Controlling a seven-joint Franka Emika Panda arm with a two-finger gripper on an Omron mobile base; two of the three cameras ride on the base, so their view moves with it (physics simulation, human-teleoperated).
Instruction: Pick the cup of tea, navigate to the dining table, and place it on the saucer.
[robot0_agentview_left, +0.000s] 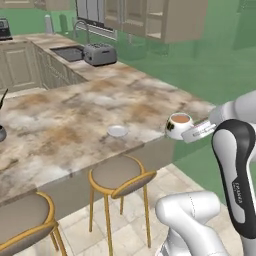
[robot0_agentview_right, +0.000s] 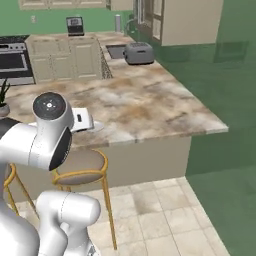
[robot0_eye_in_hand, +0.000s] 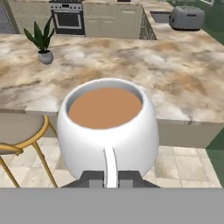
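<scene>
Cup hangs in the gripper, whose fingers are clamped on its thin handle; brown tea fills it nearly to the rim. The forearm reaches out level from the right, holding the cup just off the table's near corner, above open tiled floor. Saucer lies bare near the table's front edge, left of the cup and apart from it. Two stools stand below that edge.

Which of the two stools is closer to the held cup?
The right stool, under the saucer; the other stool stands farther left of the cup.
</scene>
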